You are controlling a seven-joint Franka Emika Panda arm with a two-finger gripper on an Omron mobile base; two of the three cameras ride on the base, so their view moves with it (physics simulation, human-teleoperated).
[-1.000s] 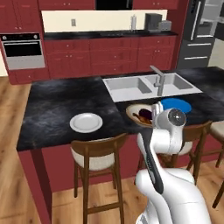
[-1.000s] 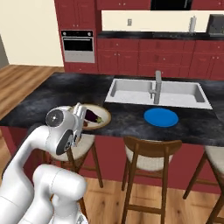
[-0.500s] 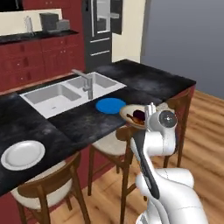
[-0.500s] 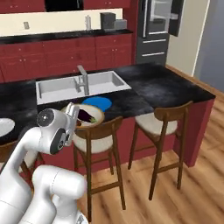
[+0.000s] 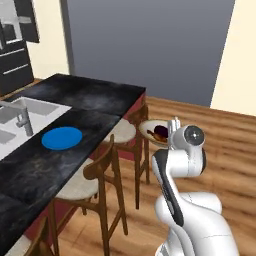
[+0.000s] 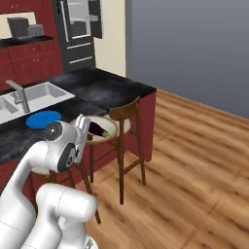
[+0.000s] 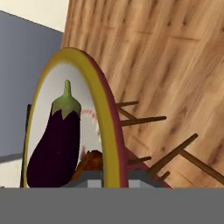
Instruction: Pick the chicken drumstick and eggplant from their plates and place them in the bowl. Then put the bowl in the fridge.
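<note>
My gripper is shut on the rim of the bowl, a tan-rimmed dish with a cream inside, and carries it in the air beside the island's end, above a stool. The dark purple eggplant lies in it. In the hand view the bowl stands on edge, with the eggplant and the golden-brown chicken drumstick resting inside. From the right base the bowl, eggplant and gripper show too. The blue plate sits bare on the counter. The dark fridge stands at the far back.
The black-topped island with its sink lies to my left. Wooden bar stools line its near side. A grey wall rises ahead, and open wooden floor spreads to the right.
The whole picture has swung as the base turned, so the island has slid left and the floor and grey wall have come in. The bowl stays in my shut gripper.
</note>
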